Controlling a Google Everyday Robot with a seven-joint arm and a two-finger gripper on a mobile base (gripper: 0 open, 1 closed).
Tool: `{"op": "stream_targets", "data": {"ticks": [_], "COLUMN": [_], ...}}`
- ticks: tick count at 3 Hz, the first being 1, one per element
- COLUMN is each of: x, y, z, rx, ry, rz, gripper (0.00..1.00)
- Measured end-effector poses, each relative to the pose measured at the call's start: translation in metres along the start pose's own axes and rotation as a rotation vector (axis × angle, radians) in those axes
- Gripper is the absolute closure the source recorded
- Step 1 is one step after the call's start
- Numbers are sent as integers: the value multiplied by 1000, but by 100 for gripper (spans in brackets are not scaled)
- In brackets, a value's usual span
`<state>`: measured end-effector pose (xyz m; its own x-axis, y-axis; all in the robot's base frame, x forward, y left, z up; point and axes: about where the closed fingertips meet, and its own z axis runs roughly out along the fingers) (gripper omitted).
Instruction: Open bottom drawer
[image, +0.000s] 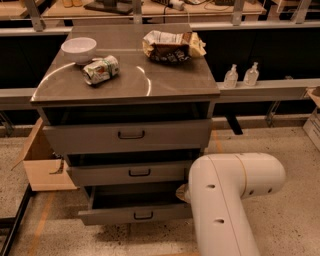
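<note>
The bottom drawer (135, 215) is the lowest and slimmest grey front of the cabinet, with a small black loop handle (143, 216). It stands pulled out further than the two drawers above, with a dark gap behind its front. My white arm (230, 200) fills the lower right foreground and covers the drawer's right end. My gripper (181, 193) is almost wholly hidden behind the arm. Only a small beige part shows beside the drawer's right end.
The mid-sized drawer (135, 172) and the tall top drawer (130, 135) are each slightly open. On the cabinet top (165, 80) lie a white bowl (79, 48), a crushed can (101, 69) and a chip bag (172, 46). A cardboard box (42, 162) stands at the left.
</note>
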<state>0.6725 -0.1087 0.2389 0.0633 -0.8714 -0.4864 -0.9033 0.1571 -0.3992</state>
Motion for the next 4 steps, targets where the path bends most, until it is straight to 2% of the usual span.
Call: {"op": "stream_targets", "data": {"ticks": [2, 4], "x": [-5, 1], "y": [-5, 0], "z": [39, 63], "rx": [43, 12], "ry": [-25, 6], "rz": [3, 17], "gripper": [100, 100]}}
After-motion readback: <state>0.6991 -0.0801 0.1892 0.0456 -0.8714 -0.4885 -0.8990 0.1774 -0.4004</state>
